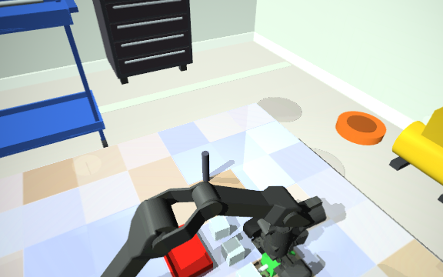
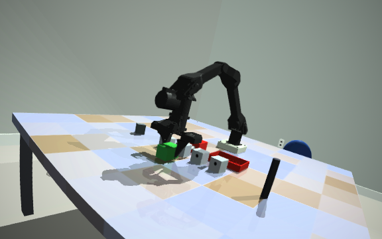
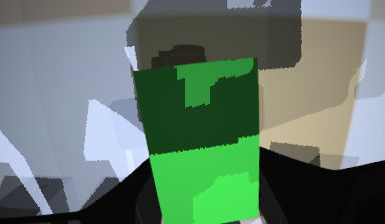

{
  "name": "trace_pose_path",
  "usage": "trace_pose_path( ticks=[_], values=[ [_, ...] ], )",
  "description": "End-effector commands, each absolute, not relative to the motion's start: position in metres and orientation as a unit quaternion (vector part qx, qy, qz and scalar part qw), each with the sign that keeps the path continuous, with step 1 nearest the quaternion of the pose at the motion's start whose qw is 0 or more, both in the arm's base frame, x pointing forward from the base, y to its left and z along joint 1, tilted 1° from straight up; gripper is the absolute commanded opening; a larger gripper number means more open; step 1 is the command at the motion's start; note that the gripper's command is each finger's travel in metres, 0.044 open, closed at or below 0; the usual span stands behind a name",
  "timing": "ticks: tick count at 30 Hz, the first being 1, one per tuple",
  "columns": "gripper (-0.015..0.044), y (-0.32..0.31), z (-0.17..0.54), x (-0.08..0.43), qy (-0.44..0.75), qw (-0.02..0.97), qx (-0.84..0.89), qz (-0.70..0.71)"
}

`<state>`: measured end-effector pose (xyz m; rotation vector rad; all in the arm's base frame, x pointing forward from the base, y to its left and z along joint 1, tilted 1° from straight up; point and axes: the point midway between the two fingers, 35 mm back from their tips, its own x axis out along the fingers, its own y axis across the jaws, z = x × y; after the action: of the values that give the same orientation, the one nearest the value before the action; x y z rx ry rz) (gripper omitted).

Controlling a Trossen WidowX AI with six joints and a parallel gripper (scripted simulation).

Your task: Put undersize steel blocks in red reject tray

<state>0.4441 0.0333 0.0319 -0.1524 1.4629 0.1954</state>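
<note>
Jaws (image 1: 277,263) (image 2: 172,147): clamped on the green gauge (image 1: 270,264) (image 2: 166,152) (image 3: 205,145), near the pale steel blocks.
Nearer bored block (image 2: 218,164): upright on the table (image 2: 144,212), just beside the red tray (image 2: 241,165).
Black post (image 2: 270,179): well apart from the blocks.
Arm base (image 2: 224,146): pale, beyond the tray.

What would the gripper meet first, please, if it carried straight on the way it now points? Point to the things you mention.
Probably the table (image 1: 106,200) (image 2: 111,199), with the green gauge (image 1: 269,263) (image 2: 166,152) (image 3: 205,175) in the gripper (image 1: 275,261) (image 2: 172,151) touching down first; the remaining gap is unclear.
</note>
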Motion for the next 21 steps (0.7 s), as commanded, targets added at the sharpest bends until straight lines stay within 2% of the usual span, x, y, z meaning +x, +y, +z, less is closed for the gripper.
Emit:
trace_pose_path(
  ticks=[1, 21],
  values=[
    [0.0, 0.0342, 0.0364, 0.4489, 0.66, 0.743, -0.069, 0.089],
    [0.0, 0.0359, 0.0365, 0.4557, 0.659, 0.744, -0.069, 0.09]
  ],
)
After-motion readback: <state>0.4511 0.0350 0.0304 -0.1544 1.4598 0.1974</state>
